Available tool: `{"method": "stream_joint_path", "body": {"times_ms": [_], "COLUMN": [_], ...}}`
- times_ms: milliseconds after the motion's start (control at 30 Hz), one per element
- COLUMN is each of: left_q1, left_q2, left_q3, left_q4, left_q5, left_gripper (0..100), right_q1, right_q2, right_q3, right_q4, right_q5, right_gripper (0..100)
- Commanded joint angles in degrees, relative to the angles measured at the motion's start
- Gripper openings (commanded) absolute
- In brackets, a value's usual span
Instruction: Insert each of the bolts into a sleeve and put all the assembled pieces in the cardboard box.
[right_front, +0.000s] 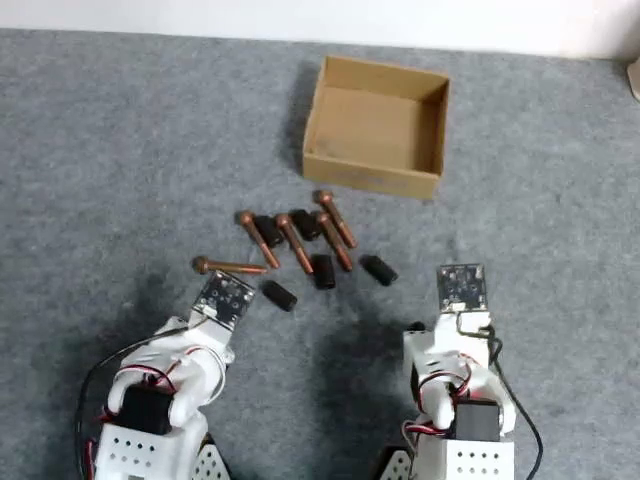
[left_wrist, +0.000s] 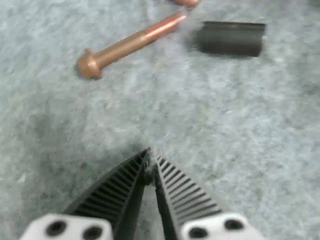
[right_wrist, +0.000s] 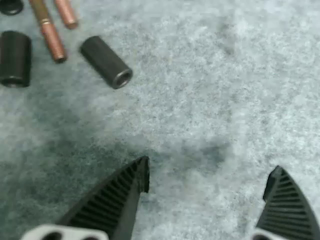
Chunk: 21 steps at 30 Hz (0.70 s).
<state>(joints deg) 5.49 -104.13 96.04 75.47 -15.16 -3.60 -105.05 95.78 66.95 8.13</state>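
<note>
Several copper bolts (right_front: 293, 242) and several black sleeves (right_front: 323, 271) lie loose on the grey carpet in front of the open cardboard box (right_front: 370, 178). My left gripper (left_wrist: 150, 156) is shut with nothing in it, hovering just short of one bolt (left_wrist: 130, 45) and a sleeve (left_wrist: 231, 38) lying on their sides. My right gripper (right_wrist: 209, 180) is open and low over bare carpet, a sleeve (right_wrist: 106, 62) a short way ahead of it. Another sleeve (right_wrist: 15, 58) and two bolt shafts (right_wrist: 47, 30) lie beyond that. No bolt sits in a sleeve.
Both arms stand at the near edge, the left arm (right_front: 180, 370) and the right arm (right_front: 455, 380). The box is at the far side, past the pile, with nothing visible inside. Grey carpet stretches to both sides of the parts.
</note>
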Motion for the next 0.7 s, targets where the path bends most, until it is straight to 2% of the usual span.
{"method": "stream_joint_path", "body": {"times_ms": [0, 167, 233, 267, 400, 600, 667], "left_q1": [-0.6, -12.1, -15.6, -15.7, -12.4, -10.3, -7.3], "left_q2": [-0.1, -0.2, -0.2, -0.2, -0.1, 0.0, 0.1], "left_q3": [0.8, -4.2, -7.0, -8.1, -10.9, -13.9, -15.3], "left_q4": [0.2, 0.9, 0.9, 0.9, 0.5, -9.7, -13.8], "left_q5": [-0.4, -0.4, -4.1, -5.9, -4.4, 2.3, 4.0], "left_gripper": [1, 1, 1, 1, 1, 1, 1], "right_q1": [-1.5, -1.0, -0.1, 0.6, 8.5, 17.7, 17.8], "right_q2": [-0.2, -0.2, -0.2, -0.2, -0.2, -0.2, -0.2], "right_q3": [6.1, 6.1, 5.9, 5.9, 6.0, 5.7, 5.8], "right_q4": [0.2, 2.7, 2.1, 1.3, -0.9, -1.5, -1.5], "right_q5": [-0.4, -0.1, -0.1, -0.1, -0.1, 0.4, 5.0], "right_gripper": [33.9, 33.9, 33.9, 33.9, 33.9, 33.9, 33.9]}}
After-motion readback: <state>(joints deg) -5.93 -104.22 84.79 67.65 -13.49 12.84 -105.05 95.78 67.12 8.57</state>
